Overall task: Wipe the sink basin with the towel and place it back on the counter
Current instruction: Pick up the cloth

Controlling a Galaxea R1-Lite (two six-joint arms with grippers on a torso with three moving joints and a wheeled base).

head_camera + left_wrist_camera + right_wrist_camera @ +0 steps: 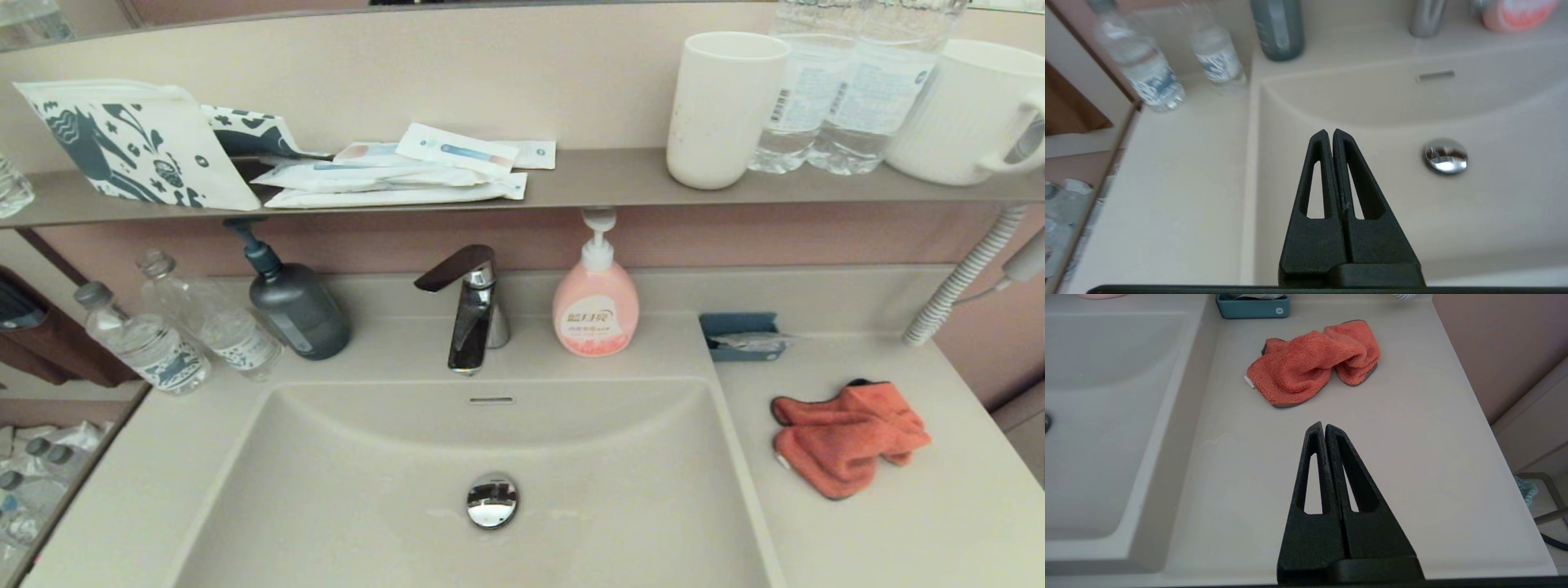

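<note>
The orange-red towel (849, 437) (1312, 361) lies crumpled on the beige counter (898, 523) to the right of the sink basin (367, 490). The basin holds a chrome drain plug (492, 500) (1445, 156) and an overflow slot (491, 400). Neither arm shows in the head view. My right gripper (1324, 426) hangs shut and empty over the counter, short of the towel. Over the basin's left side my left gripper (1329, 132) is shut too, holding nothing.
A chrome faucet (469, 314) stands behind the basin, between a dark pump bottle (294, 306) and a pink soap bottle (596, 306). Two water bottles (175, 327) stand at the left. A blue tray (741, 335) sits behind the towel. The shelf (588, 184) above carries cups, bottles and packets.
</note>
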